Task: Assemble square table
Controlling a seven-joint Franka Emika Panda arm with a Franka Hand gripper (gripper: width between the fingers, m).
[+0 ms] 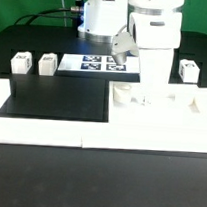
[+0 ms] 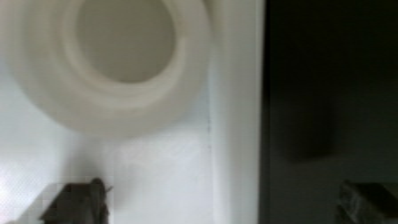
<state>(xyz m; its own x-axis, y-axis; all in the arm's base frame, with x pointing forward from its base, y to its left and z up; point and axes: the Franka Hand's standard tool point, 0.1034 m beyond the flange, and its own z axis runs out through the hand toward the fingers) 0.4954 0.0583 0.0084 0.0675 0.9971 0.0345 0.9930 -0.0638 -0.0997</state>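
White plastic plate [image 1: 177, 100] of the sq. table lay on the exterior view's right, gripper [image 1: 152, 93] low over it. On wrist cam I saw fingers [image 2: 71, 202] spread wide, one over the plate by a corner socket [image 2: 125, 50], other past its edge. One leg [image 1: 189, 69] stood nearby.

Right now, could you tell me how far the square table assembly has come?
Nothing looks fitted yet. In hand: the open gripper hangs over the large white square plastic plate, near a round corner socket, gripping nothing. Left: all legs; three small white tagged legs lie loose, two at the exterior view's left, one at its right.
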